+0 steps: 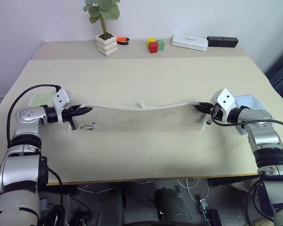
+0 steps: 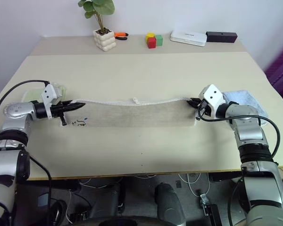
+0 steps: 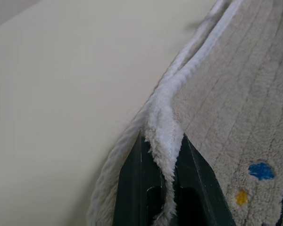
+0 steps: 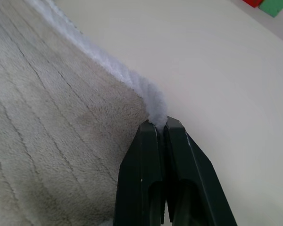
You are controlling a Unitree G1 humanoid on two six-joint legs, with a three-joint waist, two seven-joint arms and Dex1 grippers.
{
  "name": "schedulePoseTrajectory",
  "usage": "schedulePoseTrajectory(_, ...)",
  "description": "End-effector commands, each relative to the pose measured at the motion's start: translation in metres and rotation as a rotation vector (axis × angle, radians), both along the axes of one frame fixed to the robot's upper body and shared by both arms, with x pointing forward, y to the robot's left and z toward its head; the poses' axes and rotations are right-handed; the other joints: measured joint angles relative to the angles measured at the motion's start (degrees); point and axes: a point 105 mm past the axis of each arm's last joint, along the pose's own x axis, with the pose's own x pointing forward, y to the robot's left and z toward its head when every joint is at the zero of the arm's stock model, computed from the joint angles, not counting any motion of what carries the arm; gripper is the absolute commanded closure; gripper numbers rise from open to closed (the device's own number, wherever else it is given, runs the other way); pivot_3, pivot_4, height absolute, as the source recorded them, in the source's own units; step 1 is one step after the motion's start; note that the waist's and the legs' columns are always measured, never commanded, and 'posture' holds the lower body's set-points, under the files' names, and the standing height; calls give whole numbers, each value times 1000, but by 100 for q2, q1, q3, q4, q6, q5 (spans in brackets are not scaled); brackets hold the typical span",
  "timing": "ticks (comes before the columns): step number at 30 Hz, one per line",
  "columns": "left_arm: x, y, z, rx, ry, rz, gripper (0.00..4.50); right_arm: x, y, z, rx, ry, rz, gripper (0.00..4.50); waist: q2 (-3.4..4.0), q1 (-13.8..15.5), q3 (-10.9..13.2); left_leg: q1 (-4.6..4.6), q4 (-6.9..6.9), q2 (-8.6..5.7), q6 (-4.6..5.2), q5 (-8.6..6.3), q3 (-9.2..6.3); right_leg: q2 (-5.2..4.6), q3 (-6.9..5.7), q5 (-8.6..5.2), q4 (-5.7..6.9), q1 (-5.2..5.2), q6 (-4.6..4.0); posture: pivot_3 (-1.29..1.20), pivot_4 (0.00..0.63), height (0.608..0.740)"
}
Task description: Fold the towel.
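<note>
The left gripper (image 1: 87, 111) and right gripper (image 1: 198, 106) each pinch a corded corner of the beige terry towel (image 1: 144, 120) stretched between them. A pale green cloth (image 1: 40, 99), probably folded, lies behind the left gripper.

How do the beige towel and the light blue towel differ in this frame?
The beige towel is stretched into a long strip across the table's middle; the light blue towel sits bunched near the table's right edge. The beige towel is gripped at both ends, by the left pincer and the right pincer; the light blue towel lies unheld behind the right arm. Both rest on the table.

Potted plant (image 1: 104, 28), coloured blocks (image 1: 155, 45), white box (image 1: 189, 42)
</note>
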Motion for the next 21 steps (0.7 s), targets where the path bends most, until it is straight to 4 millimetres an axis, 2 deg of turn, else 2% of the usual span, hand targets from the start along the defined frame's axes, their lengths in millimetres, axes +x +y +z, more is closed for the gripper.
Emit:
schedulePoseTrajectory(1, 6, -1, 12, 10, -50, 11, 4451, 6, 2, 15, 3, -61, -2, 4500, 0, 9, 0, 0, 0, 0, 0, 0, 0, 0, 0, 0, 0, 0, 0, 0, 150, 740)
schedulePoseTrajectory(7, 8, 4, 11, 13, -41, 46, 4451, 9, 0, 16, 14, -65, -19, 4500, 0, 3, 0, 0, 0, 0, 0, 0, 0, 0, 0, 0, 0, 0, 0, 0, 150, 740)
schedulePoseTrajectory(21, 11, 4, 2, 6, -1, 87, 4451, 9, 0, 2, -20, -36, -29, 4500, 0, 0, 0, 0, -1, 0, 0, 0, 0, 0, 0, 0, 1, 0, 0, 0, 150, 740)
